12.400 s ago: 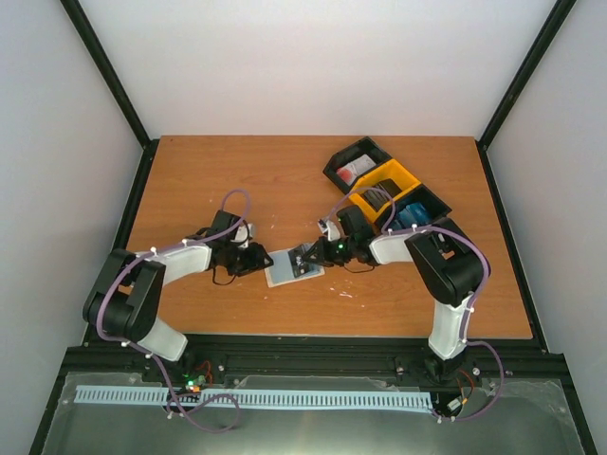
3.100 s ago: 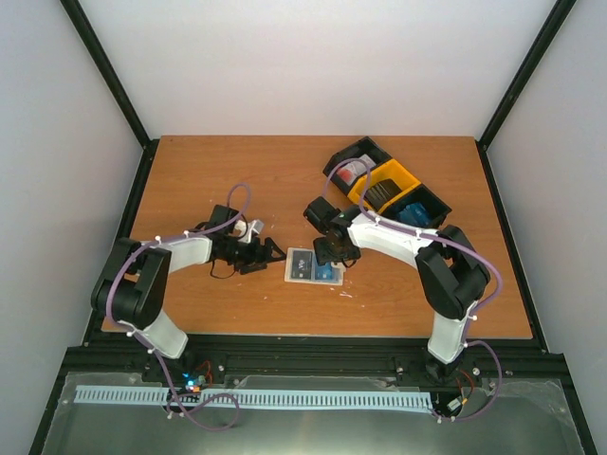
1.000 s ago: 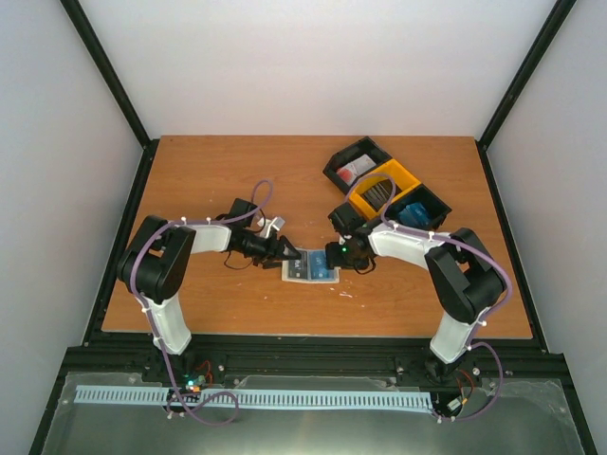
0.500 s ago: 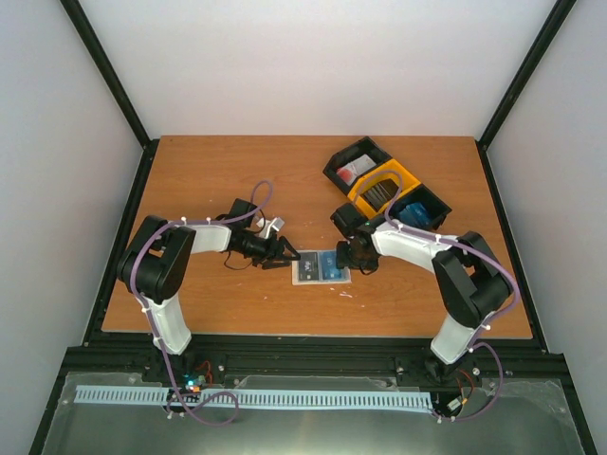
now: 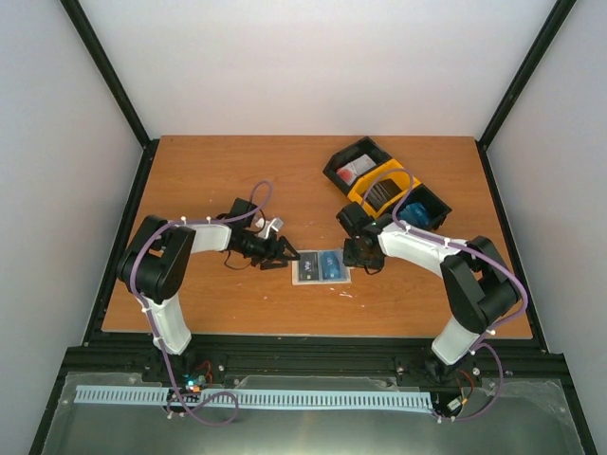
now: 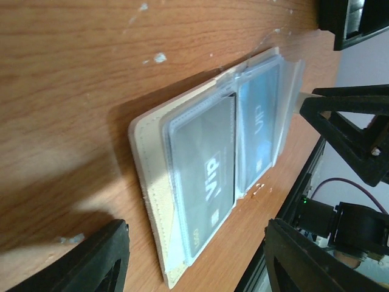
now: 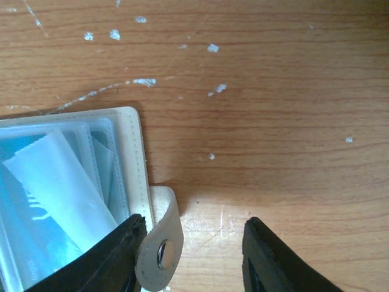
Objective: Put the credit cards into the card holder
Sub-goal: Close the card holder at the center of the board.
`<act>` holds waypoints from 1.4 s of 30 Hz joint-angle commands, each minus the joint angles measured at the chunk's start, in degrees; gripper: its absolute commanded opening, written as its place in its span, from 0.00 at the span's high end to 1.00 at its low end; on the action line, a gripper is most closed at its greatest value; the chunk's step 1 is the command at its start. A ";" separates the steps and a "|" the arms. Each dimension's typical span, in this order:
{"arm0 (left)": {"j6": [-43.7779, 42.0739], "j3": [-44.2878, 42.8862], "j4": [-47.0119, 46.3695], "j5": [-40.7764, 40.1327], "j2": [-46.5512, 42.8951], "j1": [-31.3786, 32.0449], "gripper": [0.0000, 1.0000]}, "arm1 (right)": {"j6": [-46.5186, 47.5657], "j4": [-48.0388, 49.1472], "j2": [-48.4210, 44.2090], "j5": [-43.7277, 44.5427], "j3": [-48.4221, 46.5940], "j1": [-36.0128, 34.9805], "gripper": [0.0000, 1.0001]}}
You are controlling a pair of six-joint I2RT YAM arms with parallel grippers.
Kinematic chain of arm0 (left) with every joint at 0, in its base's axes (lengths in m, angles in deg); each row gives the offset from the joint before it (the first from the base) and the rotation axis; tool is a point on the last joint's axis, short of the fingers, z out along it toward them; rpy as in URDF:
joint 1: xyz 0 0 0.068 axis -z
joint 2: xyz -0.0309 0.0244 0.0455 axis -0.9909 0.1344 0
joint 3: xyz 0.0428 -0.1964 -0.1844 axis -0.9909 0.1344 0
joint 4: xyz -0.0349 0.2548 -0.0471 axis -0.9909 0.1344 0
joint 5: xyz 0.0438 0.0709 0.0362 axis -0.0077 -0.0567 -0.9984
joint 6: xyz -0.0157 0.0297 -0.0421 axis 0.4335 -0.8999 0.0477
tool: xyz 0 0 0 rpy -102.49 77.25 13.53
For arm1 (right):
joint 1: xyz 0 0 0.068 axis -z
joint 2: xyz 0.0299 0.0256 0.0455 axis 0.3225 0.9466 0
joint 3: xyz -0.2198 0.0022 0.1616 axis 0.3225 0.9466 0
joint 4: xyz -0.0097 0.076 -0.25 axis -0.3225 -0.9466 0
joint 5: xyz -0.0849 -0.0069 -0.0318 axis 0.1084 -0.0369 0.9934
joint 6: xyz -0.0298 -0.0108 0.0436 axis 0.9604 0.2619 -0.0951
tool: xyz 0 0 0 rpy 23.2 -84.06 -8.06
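The card holder [image 5: 321,277] lies open on the table, cream cover down, clear sleeves up. Two credit cards sit in its sleeves: a grey-blue one marked VIP [image 6: 203,176] and a brighter blue one [image 6: 258,125]. My left gripper [image 5: 287,253] is open just off the holder's left edge, and that edge [image 6: 152,207] lies ahead of its spread fingers. My right gripper [image 7: 188,258] is open at the holder's right edge. Its left finger [image 7: 106,258] overlaps the cover, and the snap tab [image 7: 159,240] curls up between the two fingers. A loose clear sleeve [image 7: 58,176] lies over the blue card [image 7: 33,237].
Behind the right arm stands a diagonal row of bins: a black bin [image 5: 354,166], a yellow bin [image 5: 384,190] and another black bin [image 5: 419,210] with something blue inside. The table's front edge [image 6: 285,243] runs close by the holder.
My right gripper has slid right, off the sleeves to the holder's snap edge, and its jaws have widened. The holder shifted slightly right. The left gripper has moved right.
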 commanded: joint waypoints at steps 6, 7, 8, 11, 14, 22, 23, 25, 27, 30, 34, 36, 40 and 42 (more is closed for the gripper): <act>0.45 -2.37 3.31 -3.47 2.67 1.32 0.38 | 2.27 5.40 1.36 -4.57 1.96 1.56 0.70; 0.53 -2.71 3.62 -3.68 3.19 1.44 0.38 | 2.52 6.19 1.54 -5.48 2.25 1.96 0.71; 0.60 -2.94 3.74 -3.79 3.61 1.60 0.38 | 2.97 7.06 1.74 -6.59 2.56 2.50 0.71; 1.06 -3.44 3.51 -3.75 4.52 1.85 0.39 | 3.44 9.79 1.84 -9.43 4.09 3.65 0.72; 0.66 -4.19 3.72 -2.93 5.44 2.07 0.39 | 3.73 11.53 2.26 -12.76 5.37 4.48 0.74; -2.88 -5.82 2.68 3.12 4.68 2.08 0.39 | 4.19 13.72 4.02 -17.68 6.45 4.99 0.82; -3.23 -5.95 2.31 4.46 4.35 2.08 0.39 | 4.34 13.90 4.11 -18.11 6.47 5.01 0.82; -3.28 -5.98 0.80 7.37 3.77 2.08 0.39 | 4.51 14.18 4.21 -18.79 6.58 5.08 0.83; -3.15 -5.97 -0.66 9.60 3.47 2.08 0.39 | 4.47 14.20 4.24 -18.97 6.56 5.12 0.83; -2.53 -5.67 -2.47 13.19 3.36 2.15 0.39 | 4.30 14.29 4.23 -18.94 6.80 5.16 0.83; -2.03 -6.21 -5.17 16.15 3.24 2.61 0.39 | 4.05 14.37 4.19 -18.73 7.30 5.40 0.83; -2.01 -6.60 -5.61 16.55 2.89 3.13 0.39 | 4.00 14.43 4.05 -18.59 7.41 5.52 0.83; -1.72 -7.78 -6.57 17.50 3.01 4.49 0.38 | 4.01 14.29 3.47 -18.07 7.44 5.60 0.83; -1.49 -8.62 -6.93 17.43 3.61 5.44 0.35 | 3.88 14.15 3.20 -17.75 7.44 5.60 0.83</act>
